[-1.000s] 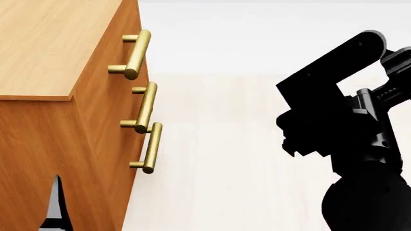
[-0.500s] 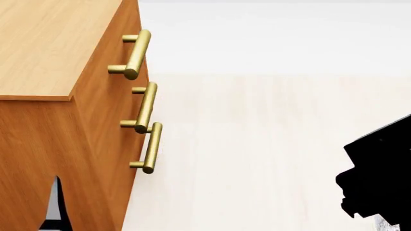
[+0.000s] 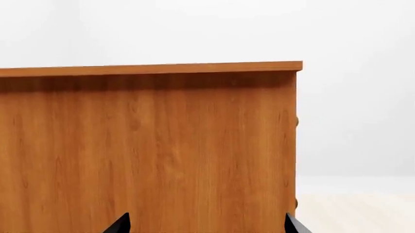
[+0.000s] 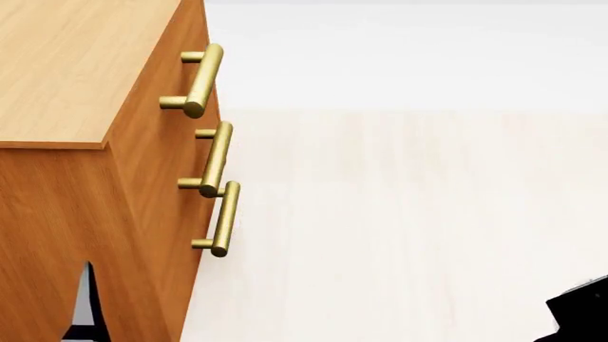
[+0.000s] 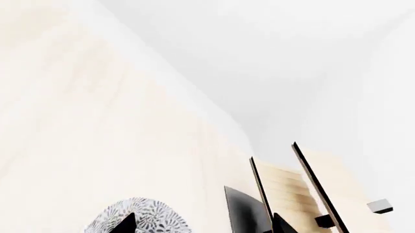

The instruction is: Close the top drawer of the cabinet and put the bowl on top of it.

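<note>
Left gripper (image 3: 206, 224): only two dark fingertips show at the wrist view's edge, set wide apart w/ nothing between them, so jaws spread; it faces the cabinet (image 3: 149, 145) side panel square-on, close. In head view a dark pointed bit of the left arm (image 4: 87, 306) pokes up in front of that same side panel, low down.

Right gripper (image 5: 202, 224): again two dark tips only, apart, nothing held, so open; cam tilted hard, looking across pale floor; bowl (image 5: 139, 216) sits on the floor just beyond the tips, partly cut by the frame edge, white w/ grey floral pattern, rim up as far as can be told. Past it, a pale shelf (image 5: 304, 194) on a dark base. In head view only a black corner of the right arm (image 4: 582, 313) shows at lower right.

Top drawer (image 4: 176, 78): front flush w/ the two below, looks shut; its brass handle (image 4: 201, 80) runs along the front, long axis level w/ the cabinet top edge; the three handles parallel, stacked. Cabinet top (image 4: 76, 64) flat, bare wood.
</note>
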You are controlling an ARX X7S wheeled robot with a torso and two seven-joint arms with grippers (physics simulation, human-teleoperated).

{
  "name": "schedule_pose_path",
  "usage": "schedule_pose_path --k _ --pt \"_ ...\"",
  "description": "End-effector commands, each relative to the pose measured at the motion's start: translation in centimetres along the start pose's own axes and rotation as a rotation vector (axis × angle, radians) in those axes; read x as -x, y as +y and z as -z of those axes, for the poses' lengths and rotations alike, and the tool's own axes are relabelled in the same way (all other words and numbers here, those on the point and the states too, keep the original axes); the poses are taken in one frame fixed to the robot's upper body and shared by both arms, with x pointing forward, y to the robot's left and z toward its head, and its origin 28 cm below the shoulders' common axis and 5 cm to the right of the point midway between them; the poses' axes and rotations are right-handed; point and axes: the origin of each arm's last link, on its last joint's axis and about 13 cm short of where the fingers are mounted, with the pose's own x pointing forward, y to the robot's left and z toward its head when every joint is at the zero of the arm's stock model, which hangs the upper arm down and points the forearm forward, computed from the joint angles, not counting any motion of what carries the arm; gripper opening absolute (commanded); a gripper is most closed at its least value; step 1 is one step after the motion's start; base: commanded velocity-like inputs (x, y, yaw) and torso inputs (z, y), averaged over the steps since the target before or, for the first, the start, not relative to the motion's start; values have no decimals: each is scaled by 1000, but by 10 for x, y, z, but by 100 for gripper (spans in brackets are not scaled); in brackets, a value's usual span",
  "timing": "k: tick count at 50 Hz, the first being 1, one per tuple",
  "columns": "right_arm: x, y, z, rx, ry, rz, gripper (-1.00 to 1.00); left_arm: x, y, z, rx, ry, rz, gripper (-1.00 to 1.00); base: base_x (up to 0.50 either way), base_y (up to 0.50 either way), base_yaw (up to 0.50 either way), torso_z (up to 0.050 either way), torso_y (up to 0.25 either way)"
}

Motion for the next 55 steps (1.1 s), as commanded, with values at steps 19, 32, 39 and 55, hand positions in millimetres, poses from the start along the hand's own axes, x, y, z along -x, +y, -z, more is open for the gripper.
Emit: schedule_pose_path --k 19,32,39,55 --pt "1 22 26 6 61 -54 100 0 0 4 -3 8 1 100 0 0 0 0 0" --pt "-2 32 34 2 70 -82 100 1 0 5 -5 8 0 100 0 0 0 0 0" --pt "-2 35 35 -3 69 -90 100 1 -1 5 -8 8 3 100 0 0 0 0 0" --pt "-8 44 42 -14 81 -108 100 1 -1 3 -7 6 3 100 0 0 0 0 0"
